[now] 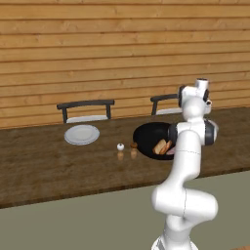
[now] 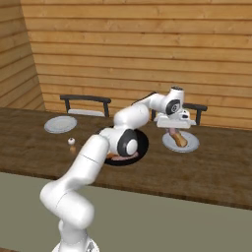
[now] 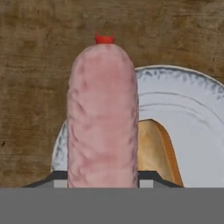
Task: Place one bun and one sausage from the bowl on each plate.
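Right base view: arm is reaching across the table (image 2: 216, 167), gripper (image 2: 173, 129) hanging just over the right plate (image 2: 191, 144), which is already carrying a bun (image 2: 179, 139). Bowl (image 2: 140, 142) is sitting beside that plate w/ food left in it; far plate (image 2: 60, 124) is lying well apart, looking bare. Hand view: jaws are pinching a sausage (image 3: 103, 118) at narrow width, long axis running straight out from the fingers, bun directly below and slightly to one side. Judging the drop needs the sausage landing beside the bun, inside the rim. Left base view is adding bowl contents and shakers (image 1: 120, 147) btw plates; the arm is blocking the right plate.
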Controlling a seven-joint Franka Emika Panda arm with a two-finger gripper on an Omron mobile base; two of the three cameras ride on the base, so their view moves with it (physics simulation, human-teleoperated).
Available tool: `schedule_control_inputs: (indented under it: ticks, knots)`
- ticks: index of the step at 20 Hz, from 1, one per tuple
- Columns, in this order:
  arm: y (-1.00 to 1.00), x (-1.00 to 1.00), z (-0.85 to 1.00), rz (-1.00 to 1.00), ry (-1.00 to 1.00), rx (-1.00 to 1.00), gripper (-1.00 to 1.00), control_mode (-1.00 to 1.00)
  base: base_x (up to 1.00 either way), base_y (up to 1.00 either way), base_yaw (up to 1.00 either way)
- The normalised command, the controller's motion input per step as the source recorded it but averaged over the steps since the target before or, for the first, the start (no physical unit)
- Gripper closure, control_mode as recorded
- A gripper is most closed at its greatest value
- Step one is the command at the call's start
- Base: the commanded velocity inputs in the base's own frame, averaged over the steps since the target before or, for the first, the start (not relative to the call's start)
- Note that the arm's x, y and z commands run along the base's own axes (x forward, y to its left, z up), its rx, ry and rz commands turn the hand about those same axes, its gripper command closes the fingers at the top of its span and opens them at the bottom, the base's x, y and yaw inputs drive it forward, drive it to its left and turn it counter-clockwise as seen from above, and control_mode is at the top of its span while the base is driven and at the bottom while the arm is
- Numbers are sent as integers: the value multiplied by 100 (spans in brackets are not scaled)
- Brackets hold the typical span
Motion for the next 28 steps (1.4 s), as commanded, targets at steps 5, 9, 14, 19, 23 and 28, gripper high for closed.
schedule_control_inputs:
  ticks: [5,9,14,19,23,28]
  knots:
    - [3,-39,-12,0,6,-5,100,-100,0,0,0]
    - [22,-97,-1,0,-11,-6,100,-100,0,0,0]
    - [50,-99,-41,0,-23,-15,100,-100,0,0,0]
    - [75,-100,-94,1,-13,-24,100,-100,0,0,0]
    - [40,-88,-60,0,-14,-10,100,-100,0,0,0]
    - [0,3,-16,0,-22,0,100,-100,0,0,0]
